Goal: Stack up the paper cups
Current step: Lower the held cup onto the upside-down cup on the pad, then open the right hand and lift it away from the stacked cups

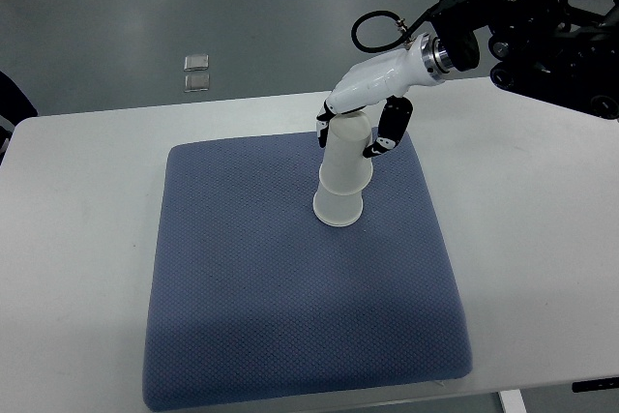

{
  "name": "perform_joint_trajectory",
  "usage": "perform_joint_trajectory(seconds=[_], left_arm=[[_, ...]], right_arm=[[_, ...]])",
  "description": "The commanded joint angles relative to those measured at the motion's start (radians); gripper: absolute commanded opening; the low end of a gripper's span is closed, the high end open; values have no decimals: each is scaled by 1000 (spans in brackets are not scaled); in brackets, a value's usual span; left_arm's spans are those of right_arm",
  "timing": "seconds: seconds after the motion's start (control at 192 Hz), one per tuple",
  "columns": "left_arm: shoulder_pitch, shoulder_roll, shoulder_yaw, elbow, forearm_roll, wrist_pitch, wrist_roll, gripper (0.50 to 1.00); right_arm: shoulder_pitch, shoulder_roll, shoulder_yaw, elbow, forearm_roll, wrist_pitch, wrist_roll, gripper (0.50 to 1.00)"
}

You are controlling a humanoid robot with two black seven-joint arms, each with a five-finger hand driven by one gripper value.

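A white paper cup (343, 176) stands upside down on the blue mat (261, 287), wide rim down, near the mat's upper middle. My right hand (360, 128) comes in from the upper right and holds another cup over the standing one, with white fingers over the left side and the black-tipped thumb (387, 132) on the right. No other cup shows anywhere on the mat. A bit of the left arm shows at the left edge.
The mat lies on a white table (87, 239). Black robot hardware (551, 31) and a looped cable (372, 31) hang over the table's far right. Two small clear squares (196, 72) lie on the grey floor beyond the table's far edge.
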Motion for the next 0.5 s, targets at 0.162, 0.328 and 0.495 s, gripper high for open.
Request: perform_joint_trajectory(seconds=[0.162, 0.328, 0.495], left_arm=[[0, 0, 0, 0, 0, 0, 0, 1000], [0, 0, 0, 0, 0, 0, 0, 1000], [0, 0, 0, 0, 0, 0, 0, 1000]], right_arm=[[-18, 6, 5, -5, 1, -5, -2, 684], [-16, 21, 6, -5, 15, -19, -2, 819], [-15, 26, 8, -5, 16, -20, -2, 862]])
